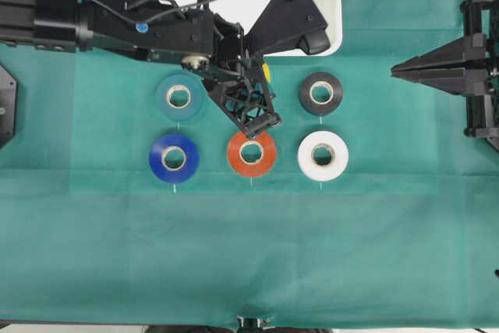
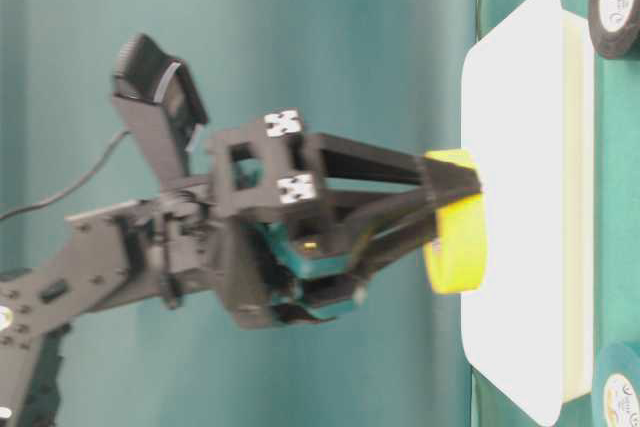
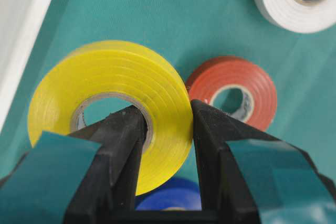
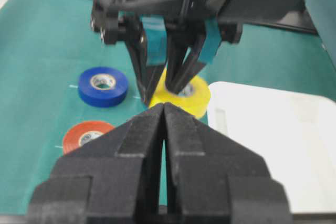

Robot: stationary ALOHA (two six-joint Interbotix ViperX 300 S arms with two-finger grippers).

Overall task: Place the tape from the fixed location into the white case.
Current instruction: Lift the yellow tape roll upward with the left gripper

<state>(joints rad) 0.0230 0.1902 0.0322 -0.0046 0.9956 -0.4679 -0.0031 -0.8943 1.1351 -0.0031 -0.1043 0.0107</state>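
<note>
case: the large shallow white plastic tray with rounded corners (image 1: 327,5) shows no roll on its visible floor.
tape: the bright yellow roll of tape with a pale cardboard core (image 3: 113,103) hangs tilted beside the tray's rim.
left gripper (image 3: 165,129): one finger through the core, one outside, pinching the roll's wall.
right gripper (image 4: 164,124): pressed together, well apart.
overhead and wrist views: smooth orange-red roll (image 3: 236,90) below.

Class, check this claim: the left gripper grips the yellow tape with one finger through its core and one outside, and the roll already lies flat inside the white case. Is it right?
Not quite. The left gripper does pinch the tape that way, but the roll hangs in the air beside the white case, not flat inside it. The table-level view shows this.
</note>
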